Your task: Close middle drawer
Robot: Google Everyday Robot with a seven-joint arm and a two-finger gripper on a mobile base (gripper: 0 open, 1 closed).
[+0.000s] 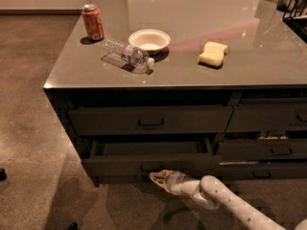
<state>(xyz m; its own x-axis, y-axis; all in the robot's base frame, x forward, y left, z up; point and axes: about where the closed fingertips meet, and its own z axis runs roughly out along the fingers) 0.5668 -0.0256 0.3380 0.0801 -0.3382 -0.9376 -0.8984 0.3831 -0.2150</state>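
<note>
The middle drawer [120,164] is a wide dark grey drawer pulled partly out of the cabinet below the counter, its dark box open to view. Its small bar pull [149,167] sits at the centre of the low front. My gripper [156,178] is low, just under and in front of the pull, at the drawer front's lower edge, pointing left. The white arm [225,200] runs off to the lower right. The top drawer [151,120] above it is shut.
On the counter [192,47] stand a red can [92,22], a lying plastic bottle [127,55], a white bowl [149,40] and a yellow sponge [213,53]. Narrower drawers [268,147] lie to the right, one ajar. Bare floor [29,128] lies to the left.
</note>
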